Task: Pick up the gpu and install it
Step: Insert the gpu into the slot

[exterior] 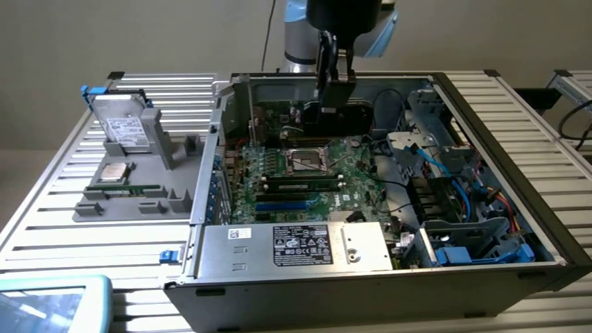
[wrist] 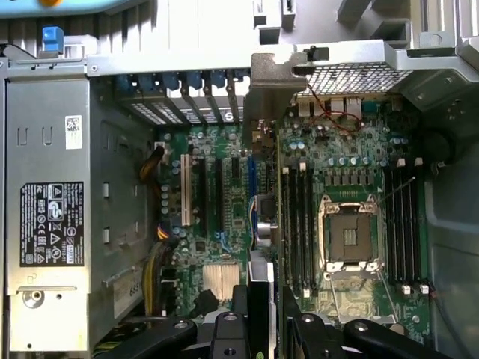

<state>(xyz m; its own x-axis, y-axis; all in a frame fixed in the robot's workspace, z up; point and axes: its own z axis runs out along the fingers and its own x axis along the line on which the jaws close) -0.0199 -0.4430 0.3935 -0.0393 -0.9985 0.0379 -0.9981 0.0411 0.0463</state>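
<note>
Slatted metal makes up the desk (exterior: 55, 236), with a plain beige wall behind it. An open computer case (exterior: 518, 139) lies on its side across the middle and the exterior view's right, its motherboard (exterior: 277, 198) facing up.

The arm reaches down from the far side. Its end effector (exterior: 335, 84) is closed narrowly on the gpu (exterior: 337, 114), which hangs upright as a dark rectangular card high above the motherboard, on the power-supply side of the empty processor socket (exterior: 306, 161). Its lower edge is clear of the board.

In the wrist view the gpu (wrist: 260, 284) is seen edge-on as a thin strip clamped between the two black fingers (wrist: 228, 323) of the end effector (wrist: 262, 318). It runs in line with the expansion slots, between the white slot (wrist: 185, 191) and the processor socket (wrist: 350, 235).

Along the near wall of the case sits a silver power supply (exterior: 301, 244) with a black label. Blue cables (exterior: 444, 163) loop through the drive bays on the exterior view's right.

On the desk at the exterior view's left, close beside the case, stands a grey parts holder (exterior: 138, 201). It carries an upright silver hard drive (exterior: 125, 125), with a small square chip (exterior: 113, 172) and a narrow green memory stick (exterior: 129, 188) lying flat nearer the camera.
</note>
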